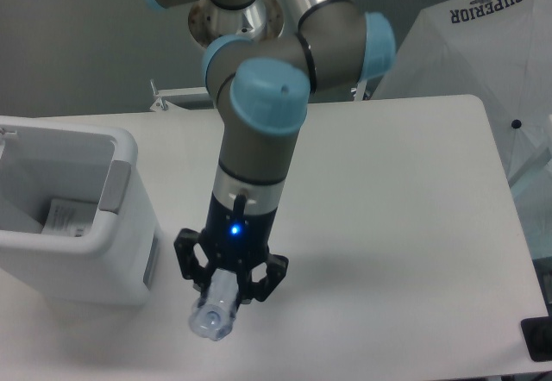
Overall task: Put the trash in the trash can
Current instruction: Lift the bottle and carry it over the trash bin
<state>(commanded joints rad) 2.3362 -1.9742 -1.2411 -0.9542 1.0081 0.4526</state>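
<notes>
Clear, crumpled plastic is what your claw (226,288) has clamped between its black fingers: the crushed bottle (214,314), lifted off the worktop (405,217) and hanging with its long axis pointing down and toward the camera, so you look at one rounded end. You cannot make out its blue cap from here. The trash can (112,230) stands to the left of the claw, near but apart from it, a white boxy bin with rounded corners, a thick rim and a grey side panel. Its open mouth sits up and left of the bottle, so the coming move is a carry leftward and over the rim. Inside the bin you can see a flat pale item (65,217), likely the plastic bag with its card, already lying at the bottom. Thin, springy plastic like this may slip or flex in the grip.
</notes>
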